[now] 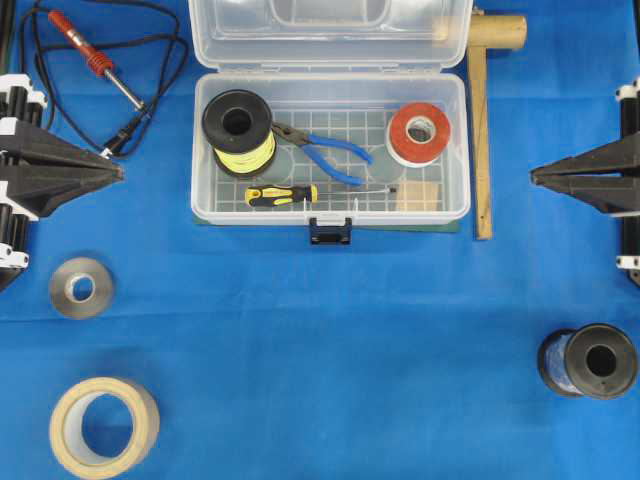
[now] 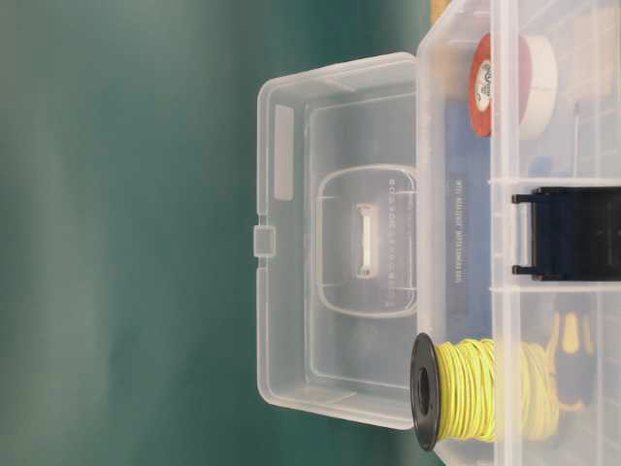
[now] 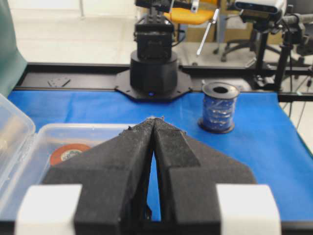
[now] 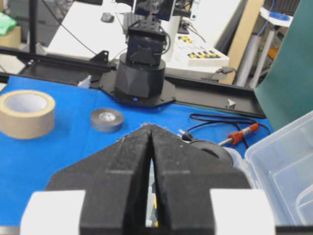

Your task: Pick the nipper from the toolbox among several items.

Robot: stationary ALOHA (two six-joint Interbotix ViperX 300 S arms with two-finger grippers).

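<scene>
Inside open toolbox point(image 1: 455, 150) at counter's far middle: nipper point(image 1: 322, 150) lies flat on gridded floor, between yellow wire spool point(image 1: 240, 132) and red tape roll point(image 1: 416, 133), screwdriver point(image 1: 284, 195) just in front. Left pincer point(image 1: 112, 172) closed, empty, well left of box. Right pincer point(image 1: 537, 176) closed, empty, well right.

no legible text; embossed lettering on the toolbox point(image 2: 456, 233) wall and the red tape roll point(image 2: 482, 85) label too blurred.
</scene>
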